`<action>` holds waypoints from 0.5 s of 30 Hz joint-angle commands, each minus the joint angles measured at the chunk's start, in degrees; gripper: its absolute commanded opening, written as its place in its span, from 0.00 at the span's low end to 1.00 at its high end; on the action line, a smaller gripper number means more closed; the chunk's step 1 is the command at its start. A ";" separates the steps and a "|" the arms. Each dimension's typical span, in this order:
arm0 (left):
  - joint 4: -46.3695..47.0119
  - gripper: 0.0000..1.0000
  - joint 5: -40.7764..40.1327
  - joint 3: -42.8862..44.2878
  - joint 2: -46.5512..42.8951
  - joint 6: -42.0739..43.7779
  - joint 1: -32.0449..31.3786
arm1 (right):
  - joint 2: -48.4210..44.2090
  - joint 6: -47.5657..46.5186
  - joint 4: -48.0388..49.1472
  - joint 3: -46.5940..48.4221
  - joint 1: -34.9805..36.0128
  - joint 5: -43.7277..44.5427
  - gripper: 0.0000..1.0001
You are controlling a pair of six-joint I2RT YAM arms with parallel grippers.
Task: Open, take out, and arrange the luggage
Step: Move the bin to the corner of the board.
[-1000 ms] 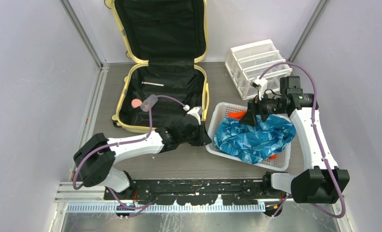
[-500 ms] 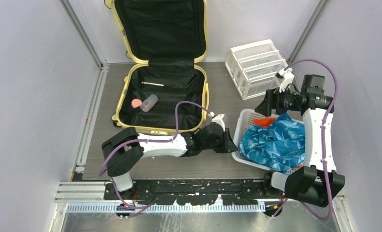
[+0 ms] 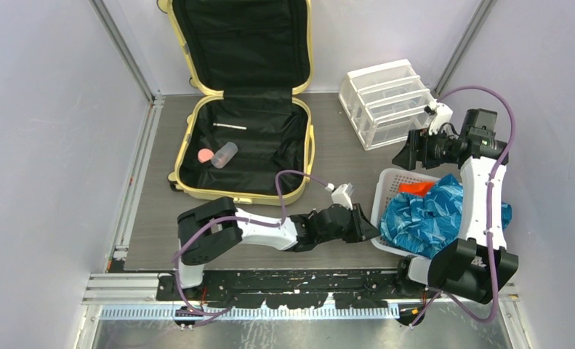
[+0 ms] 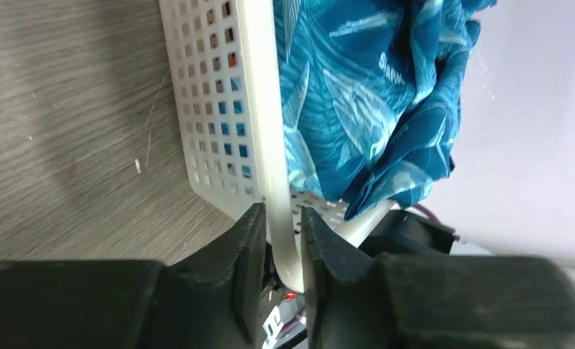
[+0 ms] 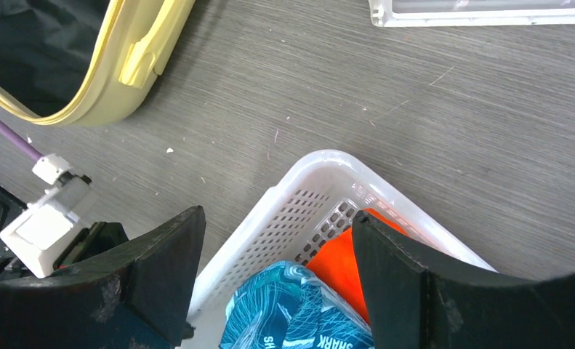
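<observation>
Three small things at least lie in the luggage (image 3: 255, 156): a pink piece (image 3: 206, 155), a clear container (image 3: 224, 154) and a thin white stick (image 3: 230, 126), all on the black lining of the lower half. Lies open already, well apart from both sets of fingers, away beyond and to the left of the left gripper (image 4: 280, 247), lid propped upright against the back wall. From the right wrist view, only a yellow corner of it, up and to the left of the right gripper (image 5: 273, 225).

Pinched between the left fingers (image 4: 244, 254): the rim of the white perforated basket (image 4: 259, 109), near one corner, with plastic pressed on both sides. Spread wide and holding nothing on the right, hanging over the basket's far corner, just above the blue patterned cloth (image 5: 291, 309) and an orange thing (image 5: 342, 265). Beyond the right fingers, the white drawer bin (image 3: 386, 102), untouched.

Judged partly done: opening finished, clothes seemingly out and in the basket, small things yet to be lifted out and arranged. Probably a basket-shifting step in hand, perhaps to free room on the table (image 3: 342, 153).
</observation>
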 commanded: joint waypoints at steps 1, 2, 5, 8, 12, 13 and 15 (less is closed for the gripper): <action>3.93 0.31 1.84 -3.21 -1.43 0.84 -2.00 | 1.77 0.11 0.21 4.43 -0.25 -3.15 0.78; 3.92 0.37 1.19 -4.75 -3.33 2.65 -1.97 | 3.14 0.10 0.07 5.96 -0.14 -4.50 0.79; 2.55 0.47 -3.36 -9.54 -9.85 10.71 -1.96 | 7.29 -0.44 -0.73 11.23 2.49 -3.25 0.79; -1.12 0.57 -6.12 -12.37 -17.18 22.19 -1.01 | 13.96 -0.60 -1.43 19.63 8.08 2.57 0.79; -7.53 0.62 3.42 -14.88 -26.81 32.19 6.82 | 23.31 -1.71 -1.05 30.64 17.43 15.24 0.79; -8.23 0.62 7.06 -15.40 -28.70 33.06 9.71 | 26.08 -1.83 -1.01 33.88 19.09 17.98 0.79; -10.25 0.62 12.08 -16.18 -31.78 34.28 14.82 | 32.06 -2.56 -1.65 40.24 22.49 23.83 0.79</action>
